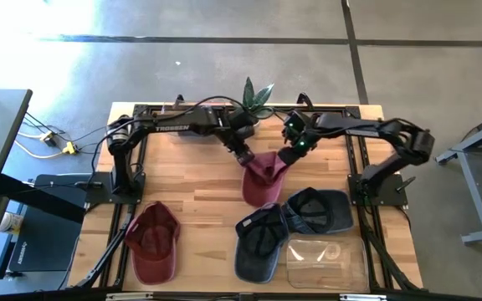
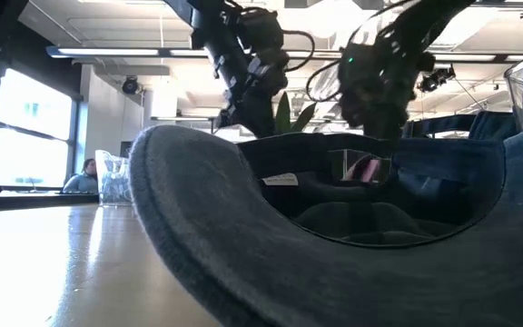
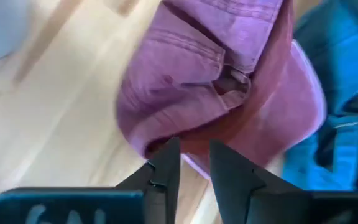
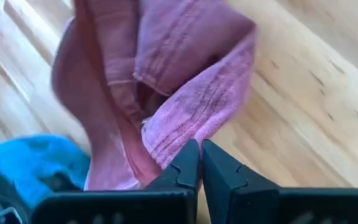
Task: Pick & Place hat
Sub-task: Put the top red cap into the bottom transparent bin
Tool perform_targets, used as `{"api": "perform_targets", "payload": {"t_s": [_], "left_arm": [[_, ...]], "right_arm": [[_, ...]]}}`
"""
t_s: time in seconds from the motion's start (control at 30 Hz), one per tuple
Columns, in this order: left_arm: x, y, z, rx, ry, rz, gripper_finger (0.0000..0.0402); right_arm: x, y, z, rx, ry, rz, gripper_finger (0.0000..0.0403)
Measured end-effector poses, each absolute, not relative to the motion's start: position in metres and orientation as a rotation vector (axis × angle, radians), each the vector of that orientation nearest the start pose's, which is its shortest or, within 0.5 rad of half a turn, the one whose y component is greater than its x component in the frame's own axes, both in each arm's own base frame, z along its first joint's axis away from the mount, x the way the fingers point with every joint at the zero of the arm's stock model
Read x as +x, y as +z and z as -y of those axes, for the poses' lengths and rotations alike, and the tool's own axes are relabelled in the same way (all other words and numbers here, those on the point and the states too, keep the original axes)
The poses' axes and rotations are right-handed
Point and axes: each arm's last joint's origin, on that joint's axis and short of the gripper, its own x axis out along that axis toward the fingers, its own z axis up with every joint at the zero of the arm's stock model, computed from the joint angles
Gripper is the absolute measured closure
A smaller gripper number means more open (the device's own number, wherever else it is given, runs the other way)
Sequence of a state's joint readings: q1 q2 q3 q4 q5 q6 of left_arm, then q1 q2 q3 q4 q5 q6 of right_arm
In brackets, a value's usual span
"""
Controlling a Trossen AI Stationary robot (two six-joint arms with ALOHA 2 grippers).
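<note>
Both grippers are at the same maroon cap [image 1: 262, 177] right now, up at the far middle of the wooden table [image 1: 199, 196]. Left gripper [image 1: 243, 157] comes in from the left with its fingers nearly together, just off the cap's fabric edge; in the left wrist view the two dark fingers [image 3: 166, 165] sit just short of the purple-pink cloth [image 3: 216, 81], with only a narrow gap. Right gripper [image 1: 288, 156] reaches in from the right, and its fingers [image 4: 188, 165] are pressed fully together on the other edge of the cap [image 4: 166, 93], so the hat is held by the right arm alone with its body hanging toward the near side.

Other stuff on the table: a second dark red cap [image 1: 151, 242] lies at the near left, well apart from the held one. Two navy caps sit at the near right, one [image 1: 260, 242] just beside the other [image 1: 319, 211], and the maroon cap's lower end is touching or nearly touching them. A clear plastic container [image 1: 325, 261] sits at the near right corner, next to the navy caps. A small green plant [image 1: 256, 99] stands at the far edge behind the grippers.

Low view is mostly filled by a navy cap [image 2: 334, 245] up close.
</note>
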State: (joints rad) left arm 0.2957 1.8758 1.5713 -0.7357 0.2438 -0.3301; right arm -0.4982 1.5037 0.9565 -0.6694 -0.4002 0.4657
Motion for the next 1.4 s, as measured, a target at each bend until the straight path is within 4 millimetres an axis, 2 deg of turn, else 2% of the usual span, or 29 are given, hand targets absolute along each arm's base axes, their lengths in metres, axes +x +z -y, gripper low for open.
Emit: {"api": "perform_targets", "payload": {"t_s": [0.13, 0.37, 0.5, 0.6, 0.8, 0.9, 1.13, 1.4], "left_arm": [[0.395, 0.255, -0.111, -0.633, 0.167, -0.913, 0.0269], [0.414, 0.277, -0.117, -0.592, 0.134, -0.618, 0.0157], [0.42, 0.286, -0.12, -0.539, 0.168, -0.496, 0.0118], [0.427, 0.283, -0.12, -0.483, 0.176, -0.462, 0.011], [0.448, 0.253, -0.113, -0.447, 0.145, -0.454, 0.0109], [0.455, 0.252, -0.107, -0.428, 0.136, -0.402, 0.0109], [0.463, 0.253, -0.096, -0.291, 0.288, -0.325, 0.0108], [0.477, 0.249, -0.089, -0.187, 0.157, -0.2, 0.0108]], "right_arm": [[0.235, 0.222, 0.11, 0.879, -0.338, -1.072, 0.0393], [0.219, 0.26, 0.088, 0.736, -0.264, -0.942, 0.0396], [0.209, 0.277, 0.079, 0.687, -0.247, -0.873, 0.0399], [0.201, 0.287, 0.074, 0.652, -0.222, -0.826, 0.0398], [0.187, 0.304, 0.064, 0.613, -0.188, -0.743, 0.0398], [0.18, 0.31, 0.06, 0.617, -0.173, -0.708, 0.04], [0.17, 0.321, 0.049, 0.637, -0.119, -0.658, 0.04], [0.163, 0.328, 0.037, 0.684, -0.029, -0.638, 0.04]]}}
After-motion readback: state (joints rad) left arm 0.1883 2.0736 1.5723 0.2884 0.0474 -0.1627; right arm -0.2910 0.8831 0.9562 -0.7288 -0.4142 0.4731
